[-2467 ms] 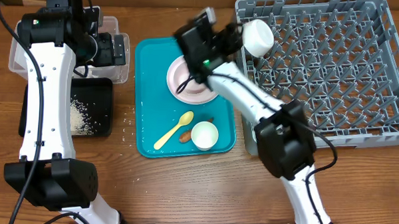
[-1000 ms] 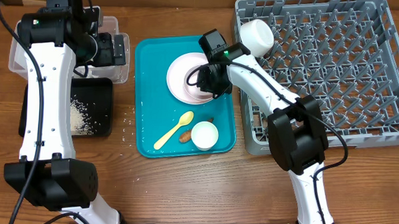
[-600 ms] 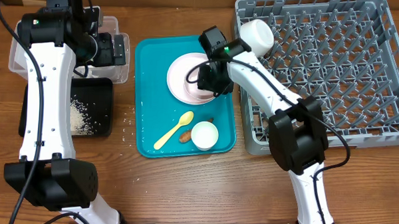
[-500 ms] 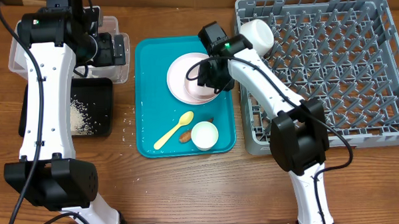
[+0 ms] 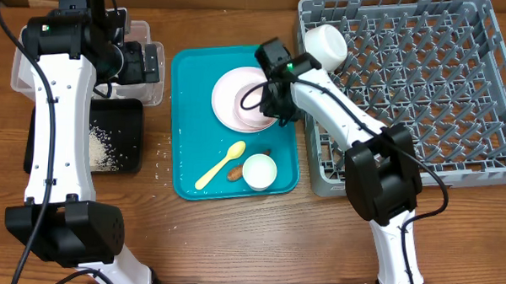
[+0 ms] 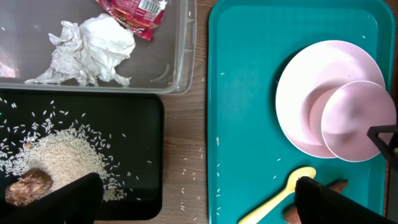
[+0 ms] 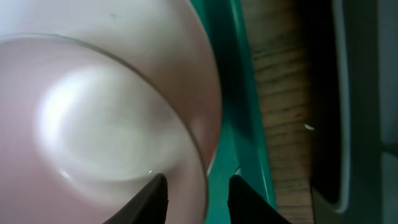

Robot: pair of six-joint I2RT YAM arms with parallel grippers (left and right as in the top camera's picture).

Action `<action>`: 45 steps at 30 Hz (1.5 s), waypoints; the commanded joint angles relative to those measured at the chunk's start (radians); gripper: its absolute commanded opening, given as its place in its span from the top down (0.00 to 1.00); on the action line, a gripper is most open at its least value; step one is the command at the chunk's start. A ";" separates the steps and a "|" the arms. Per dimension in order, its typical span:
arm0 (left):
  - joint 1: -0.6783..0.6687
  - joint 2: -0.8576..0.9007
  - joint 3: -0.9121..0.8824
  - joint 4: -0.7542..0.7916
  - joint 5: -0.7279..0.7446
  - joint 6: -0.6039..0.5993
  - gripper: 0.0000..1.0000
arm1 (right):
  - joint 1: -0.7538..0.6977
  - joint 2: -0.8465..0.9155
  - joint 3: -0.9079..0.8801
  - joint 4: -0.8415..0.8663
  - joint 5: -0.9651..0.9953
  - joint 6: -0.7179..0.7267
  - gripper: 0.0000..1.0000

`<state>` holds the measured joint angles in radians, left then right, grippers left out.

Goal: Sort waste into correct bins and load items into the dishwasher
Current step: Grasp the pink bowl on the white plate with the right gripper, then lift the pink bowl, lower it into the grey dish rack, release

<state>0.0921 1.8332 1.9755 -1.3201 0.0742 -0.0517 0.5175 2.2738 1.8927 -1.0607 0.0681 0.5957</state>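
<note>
Wooden table (image 5: 233, 234), teal tray (image 5: 186, 114): right claw (image 7: 198, 193) parted astride bowl (image 7: 106, 130) rim over plate (image 5: 229, 99).

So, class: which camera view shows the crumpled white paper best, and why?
The left wrist view: the crumpled white paper lies unobstructed in the clear tub. Overhead, the left arm hides it; the right wrist view misses it entirely.

White left arm (image 5: 56, 110) covering much of the clear plastic rectangular tub (image 5: 156, 92), pale yellow spoon (image 6: 292, 185) running off the left wrist view's bottom edge, small pinkish bowl (image 7: 93, 137) appearing blurred close-up.
</note>
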 commanded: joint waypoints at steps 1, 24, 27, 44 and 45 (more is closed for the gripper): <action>-0.001 -0.003 0.003 0.000 -0.004 0.003 0.00 | -0.002 -0.027 -0.023 0.021 0.016 0.007 0.74; -0.001 -0.003 0.003 0.000 -0.003 0.003 0.00 | -0.014 -0.191 0.314 -0.131 0.228 -0.164 0.96; -0.001 -0.003 0.003 0.000 -0.003 0.003 0.00 | -0.014 -0.249 0.362 -0.215 0.447 -0.177 0.96; -0.001 -0.003 0.003 0.000 -0.003 0.003 0.00 | -0.066 -0.262 0.115 -0.423 1.202 0.085 0.96; -0.001 -0.003 0.003 0.000 -0.004 0.003 0.00 | -0.066 -0.262 0.077 -0.409 1.231 0.074 0.96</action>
<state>0.0921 1.8332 1.9755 -1.3197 0.0742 -0.0517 0.4469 2.0109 2.0350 -1.4876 1.1728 0.6537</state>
